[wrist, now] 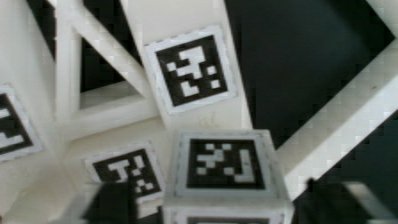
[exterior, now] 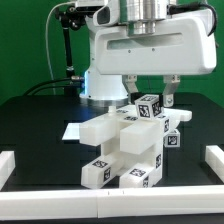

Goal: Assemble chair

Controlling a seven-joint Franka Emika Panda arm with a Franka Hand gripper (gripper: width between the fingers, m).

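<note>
Risk first: my gripper (exterior: 150, 100) straddles the topmost tagged post (exterior: 150, 108) with its fingers spread, touching neither side as far as I can see. The chair (exterior: 128, 148) sits part-built in the middle of the table (exterior: 40, 125). If I close off-centre, I judge the post could twist and knock the loosely joined parts apart.

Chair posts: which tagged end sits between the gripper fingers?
The topmost post: it is the highest tagged end, and the open gripper straddles it. The other tagged ends sit lower, in front.
</note>
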